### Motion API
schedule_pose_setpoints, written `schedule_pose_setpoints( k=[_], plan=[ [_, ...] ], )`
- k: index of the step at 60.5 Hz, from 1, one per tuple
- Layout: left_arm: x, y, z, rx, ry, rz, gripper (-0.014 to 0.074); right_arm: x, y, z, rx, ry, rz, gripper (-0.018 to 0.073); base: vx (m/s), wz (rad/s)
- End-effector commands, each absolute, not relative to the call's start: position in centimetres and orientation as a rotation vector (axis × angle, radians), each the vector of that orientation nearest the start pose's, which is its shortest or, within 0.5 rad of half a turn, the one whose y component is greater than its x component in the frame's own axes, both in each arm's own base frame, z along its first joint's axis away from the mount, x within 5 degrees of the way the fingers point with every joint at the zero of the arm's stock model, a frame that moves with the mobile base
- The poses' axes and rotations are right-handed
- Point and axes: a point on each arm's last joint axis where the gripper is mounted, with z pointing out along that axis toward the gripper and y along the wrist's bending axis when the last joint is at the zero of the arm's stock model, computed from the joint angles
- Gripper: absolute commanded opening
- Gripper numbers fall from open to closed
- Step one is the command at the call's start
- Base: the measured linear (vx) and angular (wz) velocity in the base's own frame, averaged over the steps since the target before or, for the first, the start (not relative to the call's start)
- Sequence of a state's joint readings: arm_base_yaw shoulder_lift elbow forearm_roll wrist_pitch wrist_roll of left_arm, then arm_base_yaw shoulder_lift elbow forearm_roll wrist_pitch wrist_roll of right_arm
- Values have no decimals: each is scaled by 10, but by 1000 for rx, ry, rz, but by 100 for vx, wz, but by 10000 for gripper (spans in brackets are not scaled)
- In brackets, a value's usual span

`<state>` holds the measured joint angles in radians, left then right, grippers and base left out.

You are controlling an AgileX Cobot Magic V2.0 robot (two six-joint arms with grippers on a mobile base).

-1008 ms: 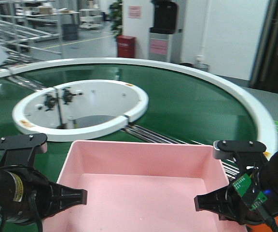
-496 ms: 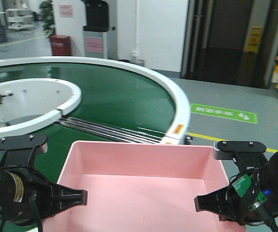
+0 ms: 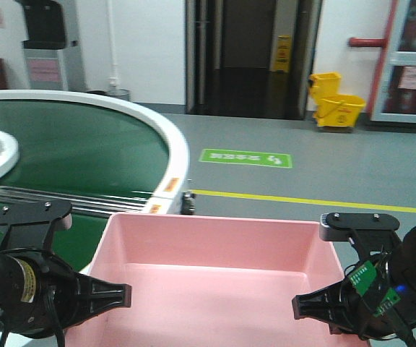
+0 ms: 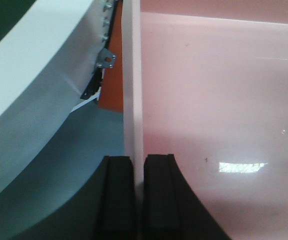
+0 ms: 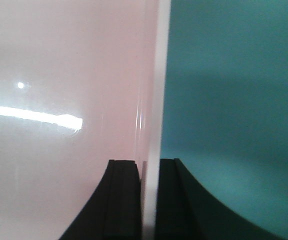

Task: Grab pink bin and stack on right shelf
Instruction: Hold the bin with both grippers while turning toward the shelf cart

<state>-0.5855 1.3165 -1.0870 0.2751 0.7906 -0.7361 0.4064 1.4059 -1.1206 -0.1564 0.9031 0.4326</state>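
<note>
The pink bin [image 3: 215, 275] is held up in front of me, its open top facing the front camera. My left gripper [image 3: 125, 295] is shut on its left wall; the left wrist view shows the pale wall [image 4: 132, 90] pinched between the two black fingers [image 4: 118, 195]. My right gripper [image 3: 297, 306] is shut on the right wall, which the right wrist view shows as a pale strip [image 5: 156, 100] between the black fingers [image 5: 124, 200]. The right shelf is out of view.
A round green conveyor with a white rim [image 3: 172, 155] lies at the left. Ahead is grey floor with a yellow line [image 3: 302, 199], a green floor sign [image 3: 245, 157], a yellow mop bucket [image 3: 334, 101] and a dark doorway [image 3: 248, 43].
The whole view has swung to the right: the conveyor has slid off to the left and the doorway and mop bucket have come in. Both grippers still hold the bin the same way.
</note>
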Motion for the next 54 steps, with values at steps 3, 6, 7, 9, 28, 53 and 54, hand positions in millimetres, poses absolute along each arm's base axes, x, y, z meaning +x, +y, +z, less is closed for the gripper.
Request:
schedule_pose_setpoints(
  k=[3,6,7,9,28,53,54],
  plan=[
    [235,-128,345,-2,2360,-235,143,264,91,318,-107,2570,-22,-1,-1,-44],
    [235,-128,345,-2,2360,-235,143,264,91,318,-107,2570,-22,-1,0,-42],
    [235,-128,345,-2,2360,-235,143,264,91,318,-107,2570,-22,-1,0,-42],
    [235,-128,345,-2,2360,-235,143,264,91,318,-107,2570,-22,-1,0,-42],
    [235,-128,345,-2,2360,-235,143,264,91,318,-107,2570,-22,-1,3,-45],
    [235,-128,345,-2,2360,-235,143,264,91,318,-107,2570,-22,-1,7,-55],
    [235,-128,345,-2,2360,-235,143,264,91,318,-107,2570,-22,-1,10,-46]
  ],
)
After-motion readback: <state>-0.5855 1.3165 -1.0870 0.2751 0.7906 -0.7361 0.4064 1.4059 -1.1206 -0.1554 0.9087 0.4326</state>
